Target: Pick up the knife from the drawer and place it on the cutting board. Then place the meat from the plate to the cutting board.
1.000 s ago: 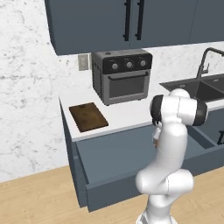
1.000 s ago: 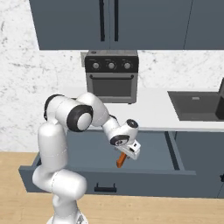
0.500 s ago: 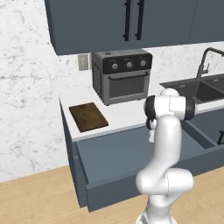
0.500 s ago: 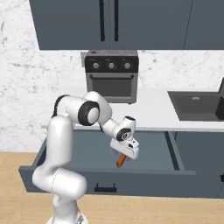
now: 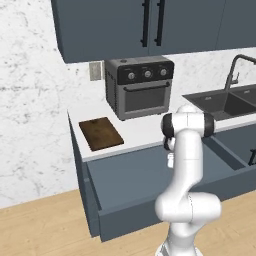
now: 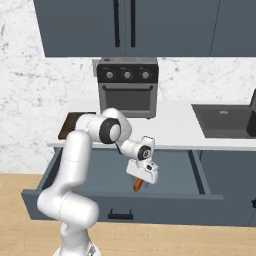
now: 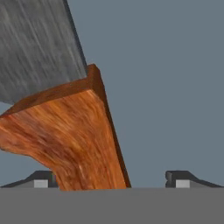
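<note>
No writing or brand can be read anywhere, not even on the toaster oven (image 5: 140,86) with its three knobs. Taking that oven as landmark: the cutting board (image 5: 101,133), a flat dark-brown rectangle with visible grain, lies on the white desk (image 6: 175,129) just to its left; the slate-blue drawer (image 6: 175,170) stands open below it. Inside the drawer, below the oven, the gripper (image 6: 142,176) hangs over the knife (image 7: 65,109), whose orange wooden handle and grey brushed blade lie on the smooth drawer floor. The jaws stand wide apart, the handle between them.
</note>
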{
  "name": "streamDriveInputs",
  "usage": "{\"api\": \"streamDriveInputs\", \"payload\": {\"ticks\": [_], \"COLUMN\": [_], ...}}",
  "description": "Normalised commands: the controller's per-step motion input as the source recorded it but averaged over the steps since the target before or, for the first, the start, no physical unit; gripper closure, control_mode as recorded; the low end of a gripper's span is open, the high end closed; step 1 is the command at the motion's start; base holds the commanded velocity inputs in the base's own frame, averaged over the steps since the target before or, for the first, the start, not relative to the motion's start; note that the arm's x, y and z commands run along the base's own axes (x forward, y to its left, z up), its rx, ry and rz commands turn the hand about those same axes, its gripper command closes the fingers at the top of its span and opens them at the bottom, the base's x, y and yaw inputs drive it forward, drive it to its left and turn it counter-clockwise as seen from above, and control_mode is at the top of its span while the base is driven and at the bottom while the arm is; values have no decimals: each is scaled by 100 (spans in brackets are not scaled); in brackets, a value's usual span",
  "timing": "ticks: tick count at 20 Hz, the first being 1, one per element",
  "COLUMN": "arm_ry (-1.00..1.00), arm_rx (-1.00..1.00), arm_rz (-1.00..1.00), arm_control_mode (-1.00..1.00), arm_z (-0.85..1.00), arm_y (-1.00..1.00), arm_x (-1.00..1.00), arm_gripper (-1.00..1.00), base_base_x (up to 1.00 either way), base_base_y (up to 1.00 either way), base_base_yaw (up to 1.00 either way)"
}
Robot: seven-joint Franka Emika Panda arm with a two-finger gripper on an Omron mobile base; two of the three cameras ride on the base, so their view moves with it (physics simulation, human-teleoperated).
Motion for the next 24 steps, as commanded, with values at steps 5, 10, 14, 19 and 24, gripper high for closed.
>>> {"api": "streamDriveInputs", "payload": {"ticks": [5, 10, 14, 19, 24], "arm_ry": [-1, -17, -29, -30, -7], "arm_rx": [0, 0, 0, 3, 5], "arm_rz": [0, 0, 0, -4, -12], "arm_control_mode": [-100, -100, -100, -100, -100], "arm_z": [-8, 0, 29, 98, 100], "arm_y": [0, 0, 0, 0, 0], "arm_x": [-55, -97, -94, -57, 2], "arm_gripper": [100, 100, 100, 100, 100], "base_base_x": [0, 0, 0, 0, 0], "base_base_y": [0, 0, 0, 0, 0], "base_base_yaw": [0, 0, 0, 0, 0]}}
